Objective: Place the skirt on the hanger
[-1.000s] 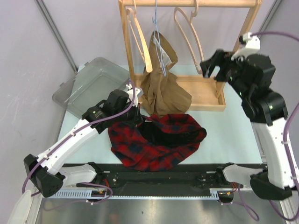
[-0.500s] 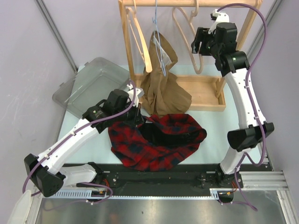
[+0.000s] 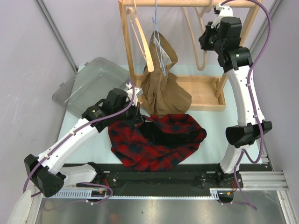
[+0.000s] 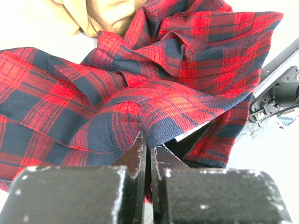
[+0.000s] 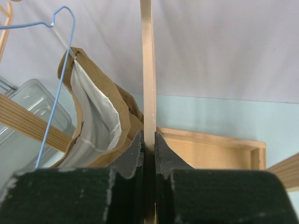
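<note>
Pale counter (image 3: 229,128): left arm (image 3: 74,139) reaching low, left hand (image 4: 149,148) pinching plaid skirt (image 4: 187,70) ahead; right arm (image 3: 246,93) extended high, right hand (image 5: 148,140) clamping wooden hanger (image 5: 148,70).

Top looks down; left wrist close; share skirt (image 3: 140,149)

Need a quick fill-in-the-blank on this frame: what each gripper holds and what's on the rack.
1. The left gripper is shut on a fold of the red plaid skirt, which lies on the ___.
2. The right gripper is shut on a ___ hanger hanging on the rack.
3. The tan garment hangs from a ___ wire hanger.

Missing words: table; wooden; blue.
</note>
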`<action>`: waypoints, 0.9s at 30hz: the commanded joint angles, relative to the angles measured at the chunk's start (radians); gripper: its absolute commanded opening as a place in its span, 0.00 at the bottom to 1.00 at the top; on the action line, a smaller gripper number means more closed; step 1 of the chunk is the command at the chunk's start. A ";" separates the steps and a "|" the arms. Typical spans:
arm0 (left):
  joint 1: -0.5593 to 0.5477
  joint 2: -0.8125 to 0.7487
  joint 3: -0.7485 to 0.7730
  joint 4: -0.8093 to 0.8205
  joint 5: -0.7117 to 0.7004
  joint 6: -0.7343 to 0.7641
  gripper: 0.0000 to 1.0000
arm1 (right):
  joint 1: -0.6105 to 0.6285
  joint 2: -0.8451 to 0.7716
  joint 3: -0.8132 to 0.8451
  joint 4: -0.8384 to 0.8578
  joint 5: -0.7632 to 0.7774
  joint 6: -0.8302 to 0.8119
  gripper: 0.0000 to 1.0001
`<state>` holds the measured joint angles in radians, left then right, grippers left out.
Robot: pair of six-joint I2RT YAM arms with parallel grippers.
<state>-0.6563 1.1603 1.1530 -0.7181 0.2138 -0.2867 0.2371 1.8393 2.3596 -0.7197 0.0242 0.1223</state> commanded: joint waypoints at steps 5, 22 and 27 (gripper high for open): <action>0.024 0.012 0.014 0.055 0.015 0.014 0.02 | 0.001 -0.239 -0.128 0.120 -0.013 -0.056 0.00; 0.073 0.064 0.077 0.028 -0.016 0.069 0.00 | 0.206 -0.762 -0.696 0.008 -0.047 -0.020 0.00; 0.115 0.081 0.089 0.014 -0.034 0.103 0.00 | 0.271 -0.960 -0.803 -0.151 -0.036 0.072 0.00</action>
<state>-0.5831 1.2324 1.1862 -0.7109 0.2054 -0.2337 0.4789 1.0023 1.5848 -0.8062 -0.0208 0.1207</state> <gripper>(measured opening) 0.012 0.075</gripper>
